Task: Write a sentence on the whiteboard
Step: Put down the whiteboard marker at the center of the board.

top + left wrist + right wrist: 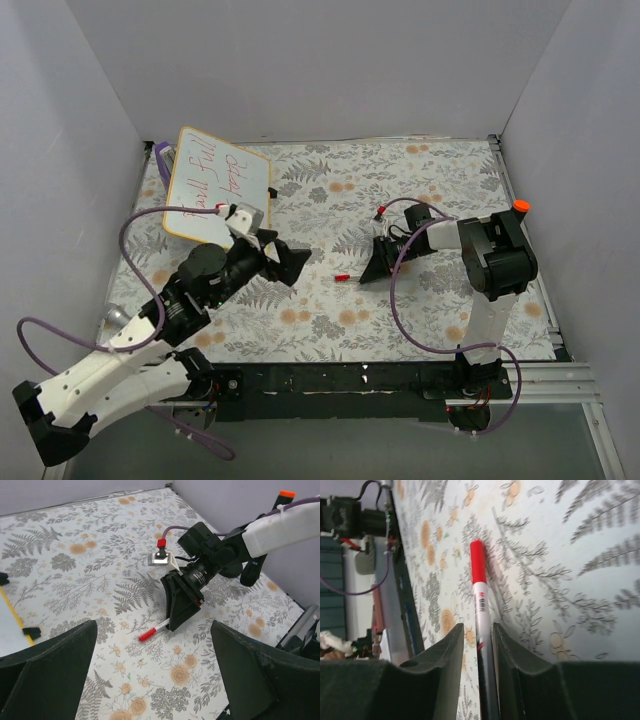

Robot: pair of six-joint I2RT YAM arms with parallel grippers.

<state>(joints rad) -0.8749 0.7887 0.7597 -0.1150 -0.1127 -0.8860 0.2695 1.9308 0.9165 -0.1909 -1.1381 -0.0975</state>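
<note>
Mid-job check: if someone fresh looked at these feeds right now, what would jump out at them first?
First, the red-capped marker, low against the floral table cover at centre-right, between the fingers of the right gripper. Next, the whiteboard at the far left, with the red sentence written on it. The left gripper stands wide open and empty just in front of it.

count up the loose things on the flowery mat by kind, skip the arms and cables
whiteboard: 1
marker: 1
purple block: 1
black orange-tipped thing: 1
total: 4
not counted: grey thing at the mat's left edge, too unclear to name
</note>
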